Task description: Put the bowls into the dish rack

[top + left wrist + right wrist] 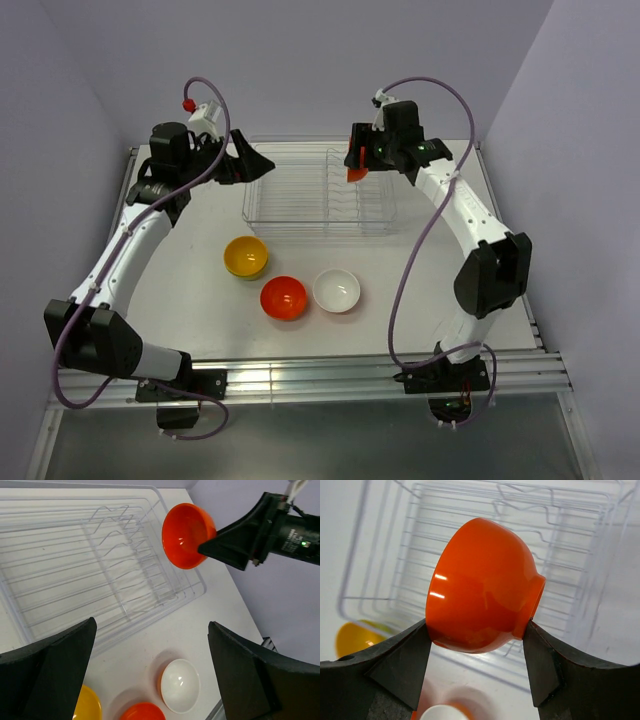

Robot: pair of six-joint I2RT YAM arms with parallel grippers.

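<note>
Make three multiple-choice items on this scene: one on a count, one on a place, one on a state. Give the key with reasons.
1. How many bowls stand on the table?
A. two
B. three
C. four

2. Where is the orange bowl?
A. in the air over the dish rack
B. slotted inside the rack
C. on the table

3. The left claw is:
A. shut on a bowl
B. open and empty
C. shut and empty

Key:
1 B: the yellow bowl, red-orange bowl and white bowl stand there.
2 A: the right claw grips it above the ribs.
3 B: its fingers stand wide apart, with nothing between them.
</note>
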